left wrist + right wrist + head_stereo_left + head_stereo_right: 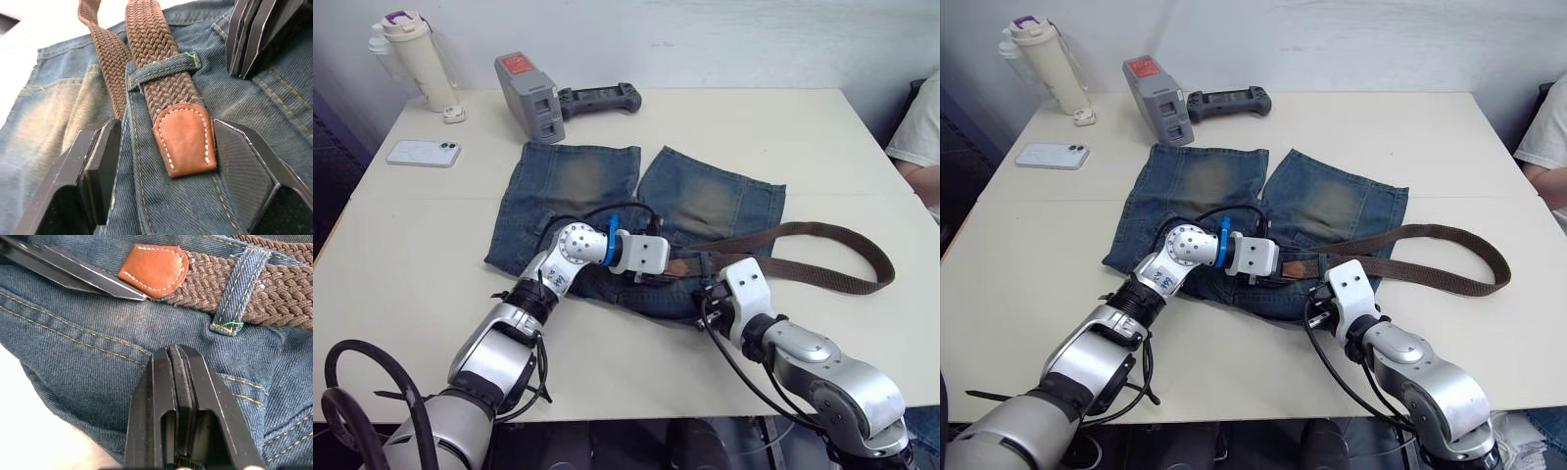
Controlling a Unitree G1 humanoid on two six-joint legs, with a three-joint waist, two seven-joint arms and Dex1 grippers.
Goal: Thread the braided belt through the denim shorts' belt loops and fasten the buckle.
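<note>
Shorts: the shorts point(636, 220) lie flat on the table point(803, 137), about mid-table, legs toward the far edge, waistband toward the near edge.
Belt: the belt point(842, 257) runs from the waistband out toward the table's right edge, curves in a loop there and comes back to the shorts; its far end is hidden behind the left gripper.
Tip: the tan tip point(187, 138) has passed under one loop point(164, 70) and lies flat on the denim just past it.
Loop: it crosses over the woven strap, stitched down at both ends, green thread at one end.
Buckle: cannot be made out.
Left gripper: the left gripper point(164, 161) sits over the waistband, fingers spread, one on each side of the tip; neither finger visibly clamps it.
Right gripper: the right gripper point(178, 369) has its fingers pressed together, nothing between them, the tips resting on or just above the denim near the loop.
Bottle: a cream bottle point(416, 59) with a purple-topped lid stands at the far left corner; contents cannot be seen.
Phone: a white phone point(424, 153) lies near the left edge.
Far edge: a grey battery pack point(529, 98) and a dark controller point(600, 98) lie side by side.
Person: a white sleeve point(920, 127) shows at the right edge.
</note>
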